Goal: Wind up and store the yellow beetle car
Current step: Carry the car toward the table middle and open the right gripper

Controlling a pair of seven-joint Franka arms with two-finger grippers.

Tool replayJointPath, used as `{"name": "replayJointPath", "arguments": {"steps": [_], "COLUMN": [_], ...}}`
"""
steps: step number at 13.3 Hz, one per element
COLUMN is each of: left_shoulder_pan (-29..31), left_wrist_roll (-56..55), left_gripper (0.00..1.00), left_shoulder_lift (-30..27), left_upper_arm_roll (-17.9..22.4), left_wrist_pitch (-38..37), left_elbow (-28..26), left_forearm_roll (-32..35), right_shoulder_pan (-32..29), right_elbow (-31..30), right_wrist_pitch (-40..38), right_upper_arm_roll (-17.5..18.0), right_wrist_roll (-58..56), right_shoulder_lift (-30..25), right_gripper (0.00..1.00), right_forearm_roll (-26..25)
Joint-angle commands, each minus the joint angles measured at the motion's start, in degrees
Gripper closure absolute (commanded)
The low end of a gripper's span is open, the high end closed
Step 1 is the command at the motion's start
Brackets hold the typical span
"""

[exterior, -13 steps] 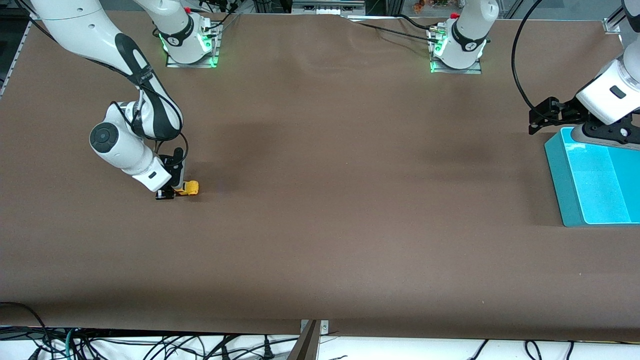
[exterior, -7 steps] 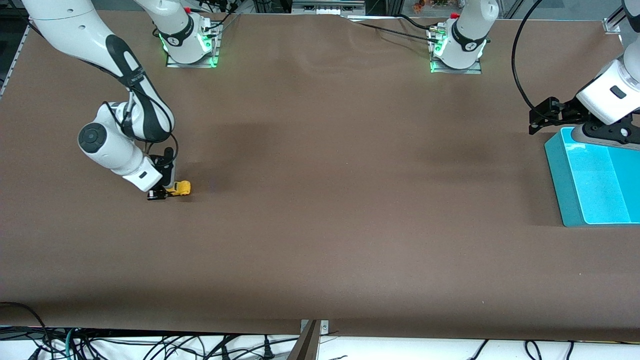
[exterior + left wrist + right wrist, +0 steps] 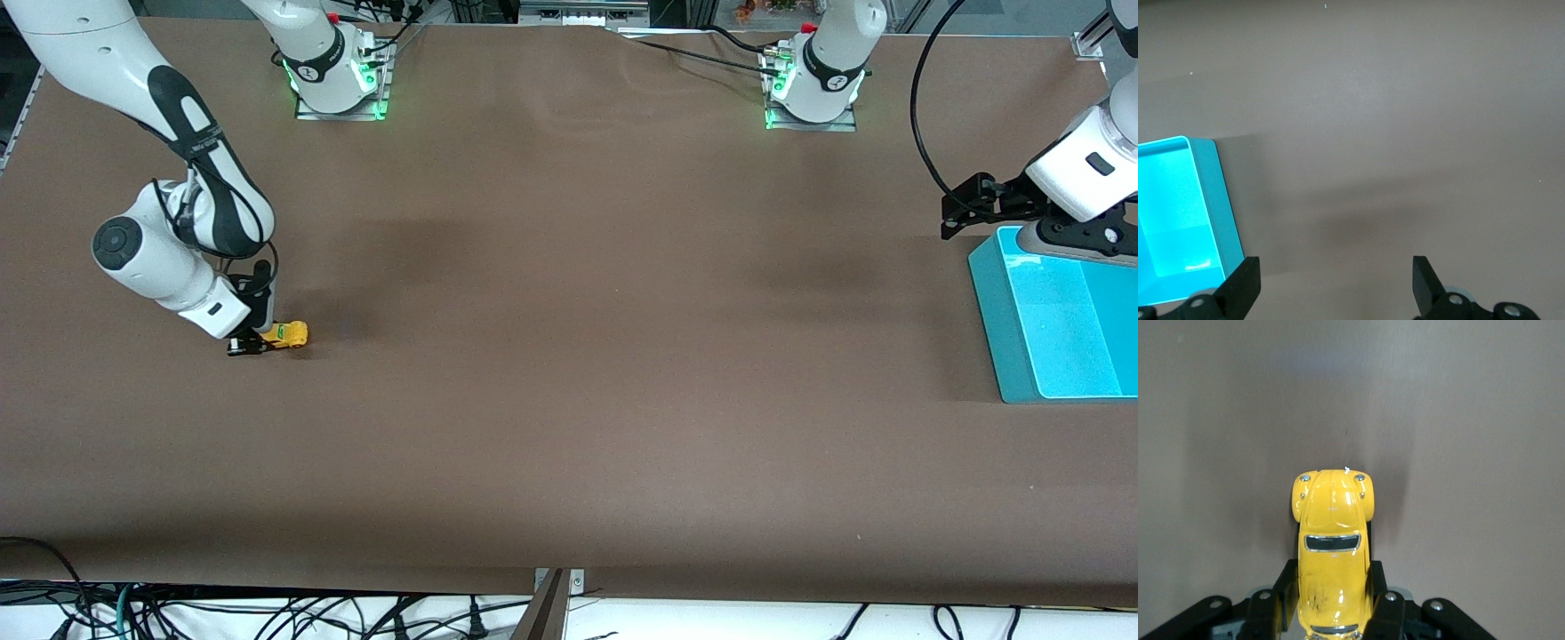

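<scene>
The yellow beetle car (image 3: 286,334) sits on the brown worktop (image 3: 569,400) toward the right arm's end, wheels down as far as the front view shows. The right gripper (image 3: 256,343) has its jaws clenched on the car's rear half; in the right wrist view the two black fingers (image 3: 1286,590) press against both flanks of the car (image 3: 1333,547) while its nose points away from the wrist. This looks like the winding step: the car is held low on the worktop, as it would be for a pull-back stroke.

The next move probably calls for keeping the wheels pressed down and the grip square, so the car does not skew or slip out.

At the left arm's end stands a turquoise bin (image 3: 1013,329), well apart from the car. The left gripper (image 3: 965,209) waits over the worktop just beside the bin's (image 3: 1228,220) rim, jaws released and holding nothing.
</scene>
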Motion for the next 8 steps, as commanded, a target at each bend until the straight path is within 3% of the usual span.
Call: {"name": "replayJointPath", "arguments": {"steps": [1, 8], "left_shoulder_pan": [0.0, 0.2], "left_wrist_roll": [-0.2, -0.1], "left_gripper": [0.00, 0.00], "left_shoulder_lift": [0.9, 0.9], "left_upper_arm_roll": [0.0, 0.0], "left_wrist_pitch": [-1.4, -1.4], "left_elbow": [2.1, 2.0], "left_forearm_roll": [-0.2, -0.3], "right_shoulder_pan": [-3.9, -8.3], "right_elbow": [-0.3, 0.5], "right_wrist_pitch": [0.3, -0.2], "right_upper_arm_roll": [0.8, 2.0], "right_wrist_roll": [-4.0, -8.1], "right_shoulder_lift": [2.7, 3.1], "right_gripper": [0.78, 0.76], "right_forearm_roll": [0.0, 0.2]}}
